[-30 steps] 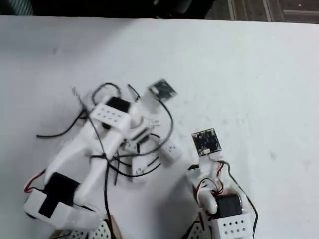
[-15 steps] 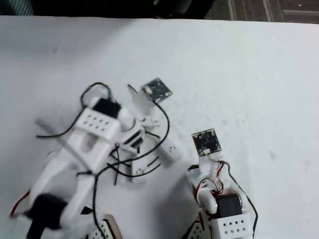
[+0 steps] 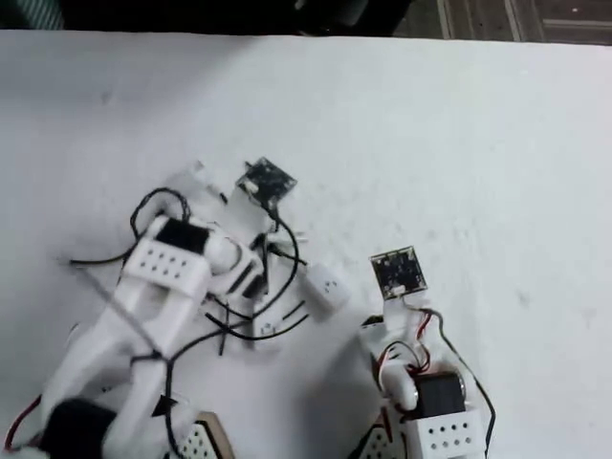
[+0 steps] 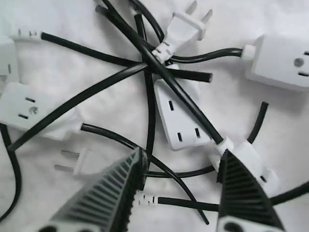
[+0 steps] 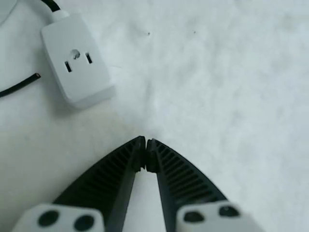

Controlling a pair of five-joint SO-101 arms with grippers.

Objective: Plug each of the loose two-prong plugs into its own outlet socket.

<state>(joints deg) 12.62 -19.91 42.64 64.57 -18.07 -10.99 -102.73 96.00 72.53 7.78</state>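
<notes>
My left gripper (image 4: pixel 182 154) is open and hangs just above a tangle of black cords (image 3: pixel 251 316). A white outlet socket (image 4: pixel 181 113) lies right beyond its fingertips. A loose two-prong plug (image 4: pixel 186 26) rests farther off, and another two-prong plug (image 4: pixel 72 162) lies beside one finger. Another white outlet socket (image 4: pixel 251 162) is partly hidden under the other finger. Two more sockets (image 4: pixel 282 60) (image 4: pixel 24 106) lie at the sides of the tangle. My right gripper (image 5: pixel 145 145) is shut on nothing, low over the table, a short way from a single socket (image 5: pixel 77 63) (image 3: pixel 327 287).
The white table (image 3: pixel 478 143) stretches bare behind and to the right of the cords. A cut cord end (image 5: pixel 21 86) lies near the single socket. The right arm's base (image 3: pixel 430 421) stands at the front edge.
The left arm has swung to the left and drawn back over the cord tangle, its wrist camera board shifting left. The right arm has stayed still.
</notes>
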